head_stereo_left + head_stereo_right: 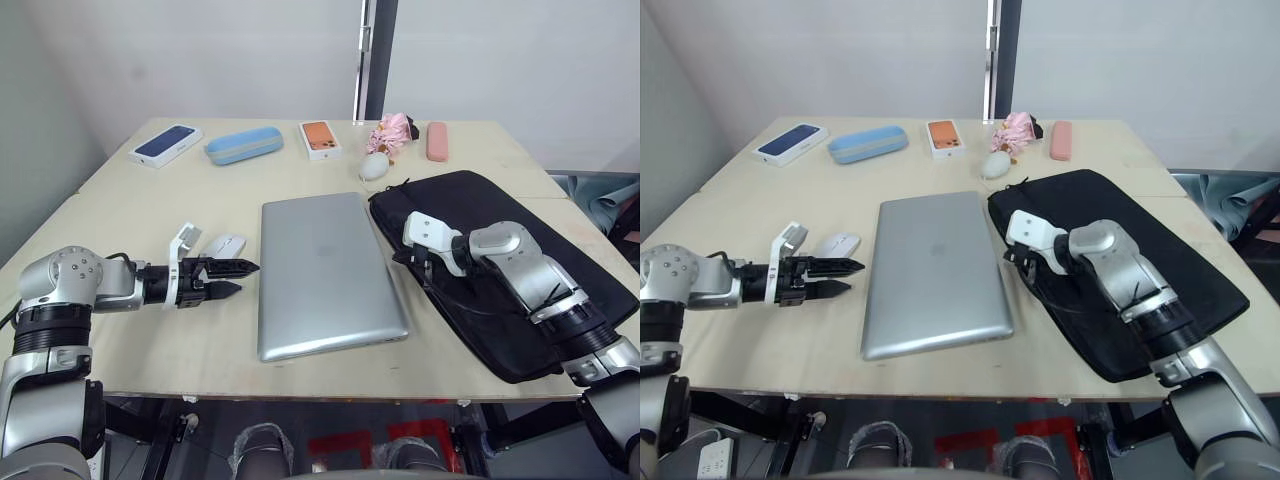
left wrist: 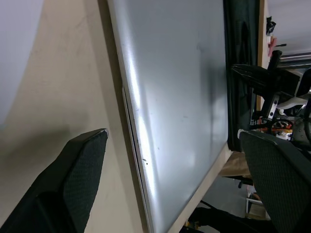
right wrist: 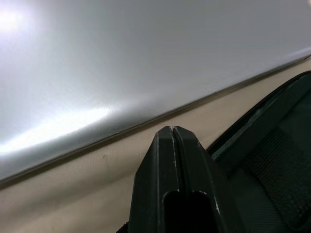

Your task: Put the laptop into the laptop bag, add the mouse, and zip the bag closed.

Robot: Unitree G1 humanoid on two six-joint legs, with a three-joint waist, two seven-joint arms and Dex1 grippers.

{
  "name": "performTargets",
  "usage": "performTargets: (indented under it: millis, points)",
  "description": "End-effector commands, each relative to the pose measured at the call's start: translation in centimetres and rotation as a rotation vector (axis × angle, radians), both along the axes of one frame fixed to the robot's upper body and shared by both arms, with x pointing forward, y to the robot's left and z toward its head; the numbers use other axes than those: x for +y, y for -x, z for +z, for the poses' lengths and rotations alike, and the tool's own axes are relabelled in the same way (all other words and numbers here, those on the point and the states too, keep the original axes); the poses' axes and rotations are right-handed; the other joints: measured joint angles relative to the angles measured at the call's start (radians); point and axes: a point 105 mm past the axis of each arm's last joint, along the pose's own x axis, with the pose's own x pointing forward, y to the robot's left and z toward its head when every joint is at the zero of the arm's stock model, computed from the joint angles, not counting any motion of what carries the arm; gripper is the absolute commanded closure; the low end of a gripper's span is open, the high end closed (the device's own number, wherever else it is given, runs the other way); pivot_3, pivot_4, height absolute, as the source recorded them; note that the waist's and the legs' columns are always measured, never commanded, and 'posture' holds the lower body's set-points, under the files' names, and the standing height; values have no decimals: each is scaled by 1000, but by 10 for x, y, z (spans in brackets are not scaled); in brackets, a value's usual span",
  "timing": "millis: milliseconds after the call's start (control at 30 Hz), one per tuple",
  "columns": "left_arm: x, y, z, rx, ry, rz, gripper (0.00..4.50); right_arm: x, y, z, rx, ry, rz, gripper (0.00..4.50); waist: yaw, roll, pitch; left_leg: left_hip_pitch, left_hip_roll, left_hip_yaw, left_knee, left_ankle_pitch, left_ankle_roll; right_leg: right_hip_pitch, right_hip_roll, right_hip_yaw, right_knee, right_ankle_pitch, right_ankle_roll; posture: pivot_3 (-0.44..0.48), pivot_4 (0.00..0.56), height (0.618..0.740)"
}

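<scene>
Pretty plain room: a light wooden table (image 1: 150, 220) made of two boards pushed together (you can see the seam) sits against white walls (image 1: 200, 60). A dark vertical post (image 1: 368, 60) splits the back wall, and lighting is soft and even.

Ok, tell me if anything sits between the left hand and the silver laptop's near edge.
Nothing visible does. The left hand is open, pointing at the left edge of the thin silver-grey metal laptop across bare wooden table. The small flat white mouse lies just beside the hand, farther back, off that line.
</scene>
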Motion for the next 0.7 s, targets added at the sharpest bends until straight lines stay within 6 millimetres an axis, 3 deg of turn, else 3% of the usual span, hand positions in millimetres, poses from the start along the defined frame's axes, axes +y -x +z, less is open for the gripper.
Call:
performTargets:
  millis: [33,467,700]
  points:
    - [-3,-3,1,-1,-9,-3,0,4,-6,4,-57,31,21,4463,-1,0,0,0,0,0,0,0,0,0,0,0,0,0,0,0,150,740]
    - [-11,-11,-20,69,8,21,0,20,-11,-16,-48,25,45,4463,0,0,0,7,-1,0,0,0,0,6,-1,0,0,0,0,0,150,740]
    - [-30,-18,-17,52,98,-6,0,39,-10,-13,-64,-8,102,4463,-5,0,0,16,-1,0,-1,0,0,15,-1,1,0,0,0,0,150,740]
